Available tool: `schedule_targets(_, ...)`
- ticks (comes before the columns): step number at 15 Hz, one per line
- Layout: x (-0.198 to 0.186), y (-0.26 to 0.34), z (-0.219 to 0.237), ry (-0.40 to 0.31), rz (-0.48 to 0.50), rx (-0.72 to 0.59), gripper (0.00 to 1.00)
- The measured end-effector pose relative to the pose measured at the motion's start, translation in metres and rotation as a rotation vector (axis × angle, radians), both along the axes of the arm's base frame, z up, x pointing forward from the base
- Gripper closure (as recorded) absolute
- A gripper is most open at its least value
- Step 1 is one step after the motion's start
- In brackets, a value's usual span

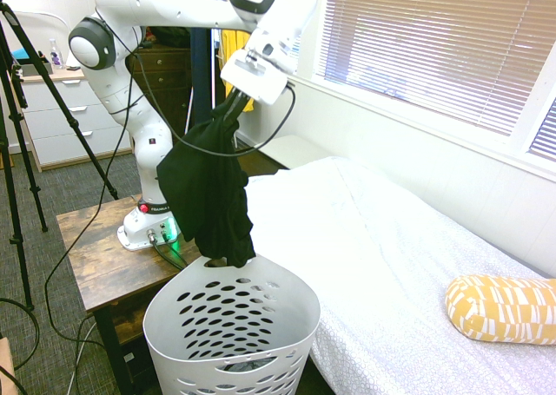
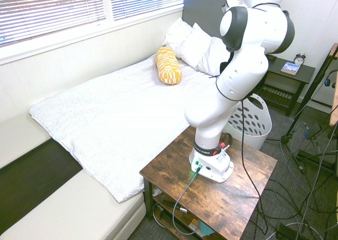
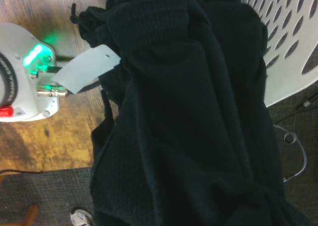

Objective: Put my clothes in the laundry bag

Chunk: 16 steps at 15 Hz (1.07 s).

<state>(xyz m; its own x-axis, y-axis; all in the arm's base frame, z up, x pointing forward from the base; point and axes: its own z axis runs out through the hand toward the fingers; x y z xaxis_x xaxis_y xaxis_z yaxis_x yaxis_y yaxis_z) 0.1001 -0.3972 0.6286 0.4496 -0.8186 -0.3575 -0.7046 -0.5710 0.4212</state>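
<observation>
the plain black soft fabric garment [image 1: 207,195] is pinched by its top edge in the closed two-finger gripper [image 1: 233,100], left of centre in the first exterior frame, so that it hangs full length. its hem hangs at the back rim of the tall white perforated plastic laundry basket [image 1: 233,343] at the bottom, seemingly lined up for a drop inside.

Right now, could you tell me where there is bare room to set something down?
The bed is bare between its near edge and the yellow bolster. The wooden table is free beside the arm's base; the black garment crowds the white basket rim.
</observation>
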Motion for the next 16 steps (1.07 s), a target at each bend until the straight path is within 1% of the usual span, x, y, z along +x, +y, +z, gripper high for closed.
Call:
schedule_targets(2,-0.018,-0.030,-0.053,-0.001,-0.098,-0.065,1.00)
schedule_targets(4,-0.020,-0.054,-0.090,-0.045,-0.172,-0.134,1.00)
schedule_targets(5,-0.012,-0.061,-0.101,-0.067,-0.196,-0.160,1.00)
schedule_targets(7,0.006,-0.067,-0.126,-0.071,-0.212,-0.172,1.00)
schedule_targets(8,0.014,-0.069,-0.147,-0.065,-0.225,-0.186,1.00)
schedule_targets(11,0.030,-0.080,-0.219,-0.102,-0.311,-0.291,1.00)
schedule_targets(12,0.031,-0.083,-0.240,-0.106,-0.330,-0.314,0.00)
schedule_targets(14,0.033,-0.083,-0.280,-0.116,-0.361,-0.334,0.00)
schedule_targets(16,0.031,-0.077,-0.316,-0.103,-0.379,-0.343,0.00)
